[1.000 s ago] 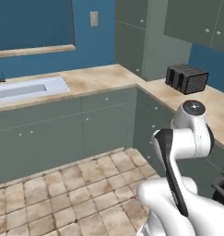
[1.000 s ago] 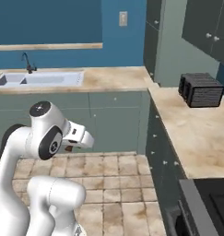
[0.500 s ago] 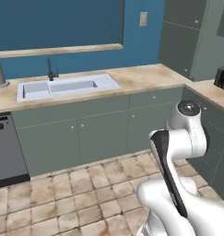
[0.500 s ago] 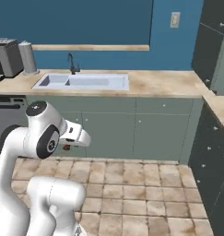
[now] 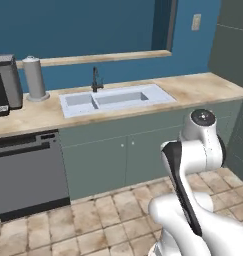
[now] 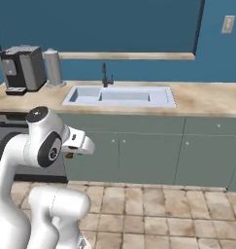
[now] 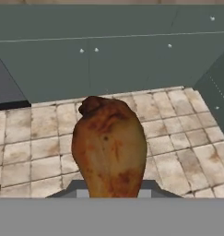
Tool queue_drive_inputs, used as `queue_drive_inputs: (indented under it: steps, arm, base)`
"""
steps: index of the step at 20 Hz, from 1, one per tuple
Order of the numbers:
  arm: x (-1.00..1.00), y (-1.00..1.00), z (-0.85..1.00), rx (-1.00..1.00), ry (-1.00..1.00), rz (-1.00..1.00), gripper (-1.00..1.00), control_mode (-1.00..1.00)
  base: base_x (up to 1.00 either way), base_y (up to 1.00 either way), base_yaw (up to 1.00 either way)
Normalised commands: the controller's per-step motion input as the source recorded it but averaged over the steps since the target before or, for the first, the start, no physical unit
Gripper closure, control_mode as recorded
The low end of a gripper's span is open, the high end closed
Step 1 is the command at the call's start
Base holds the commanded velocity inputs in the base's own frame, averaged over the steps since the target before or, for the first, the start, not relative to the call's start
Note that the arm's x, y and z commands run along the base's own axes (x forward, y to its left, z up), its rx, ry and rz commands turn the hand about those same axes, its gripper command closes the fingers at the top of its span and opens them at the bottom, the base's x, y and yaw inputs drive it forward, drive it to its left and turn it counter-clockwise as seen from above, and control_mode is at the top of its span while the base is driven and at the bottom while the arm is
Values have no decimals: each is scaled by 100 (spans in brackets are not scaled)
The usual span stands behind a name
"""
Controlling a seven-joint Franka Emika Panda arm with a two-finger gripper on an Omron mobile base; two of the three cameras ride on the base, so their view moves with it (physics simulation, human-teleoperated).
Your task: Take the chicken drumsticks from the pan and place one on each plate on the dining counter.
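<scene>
My gripper (image 7: pixel 111 196) is clamped narrow on a drumstick (image 7: pixel 109 147), which stands up from between the jaws in the hand view, reddish-brown, over the tiled floor (image 7: pixel 35 147) and facing the grey-green cabinets (image 7: pixel 132 60). In the right base view a bit of the drumstick (image 6: pixel 69 155) shows under my hand, near my arm, low in front of the cabinets. Farther off, the sink (image 5: pixel 115 99) sits in the marble counter (image 5: pixel 203 86), with a coffee machine (image 6: pixel 21 68) and a grey canister (image 6: pixel 53 68) to its left.
</scene>
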Motion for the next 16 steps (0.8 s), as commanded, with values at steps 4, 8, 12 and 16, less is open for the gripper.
queue_drive_inputs:
  steps: [4,8,12,16]
  arm:
    - [0,0,0,0,0,0,100,100]
    - [0,0,0,0,0,0,100,100]
    - [0,0,0,0,0,0,100,100]
    - [0,0,0,0,0,0,100,100]
  base:
    - [38,100,-6]
    - [8,100,-11]
    - [0,100,-15]
    - [0,100,-21]
